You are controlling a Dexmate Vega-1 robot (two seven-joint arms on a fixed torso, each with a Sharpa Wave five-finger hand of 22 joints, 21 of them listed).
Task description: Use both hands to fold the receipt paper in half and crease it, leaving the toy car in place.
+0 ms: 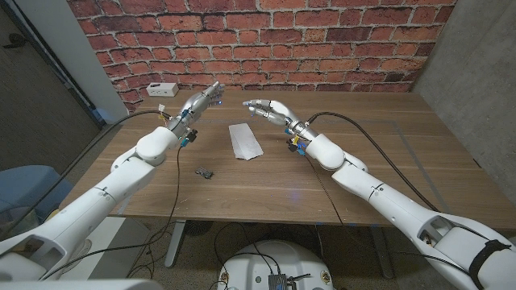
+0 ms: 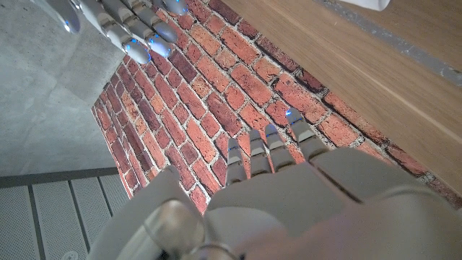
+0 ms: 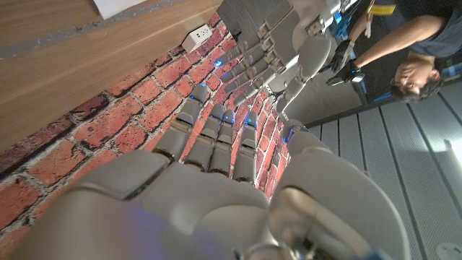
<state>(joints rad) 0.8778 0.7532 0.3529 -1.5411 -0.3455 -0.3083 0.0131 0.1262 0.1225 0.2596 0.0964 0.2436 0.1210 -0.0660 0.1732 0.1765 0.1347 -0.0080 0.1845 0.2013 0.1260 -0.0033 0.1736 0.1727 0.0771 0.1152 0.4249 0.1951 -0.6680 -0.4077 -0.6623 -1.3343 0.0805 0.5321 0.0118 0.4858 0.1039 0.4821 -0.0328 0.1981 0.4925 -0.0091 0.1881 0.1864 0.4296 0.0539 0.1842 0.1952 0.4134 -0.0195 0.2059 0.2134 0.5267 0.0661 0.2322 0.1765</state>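
Wooden table before a brick wall, receipt unfolded.
Toy car sits nearest; just beyond it the receipt paper lies flat. Beyond the paper, left hand and right hand hover, fingers apart, empty. Paper looks thin, floppy, probably slippery: pinch opposite short edges.

I am seeing the receipt paper lying flat on the table, a pale narrow strip angled slightly. The toy car, small and dark, is sitting nearer me, to its left, well apart.
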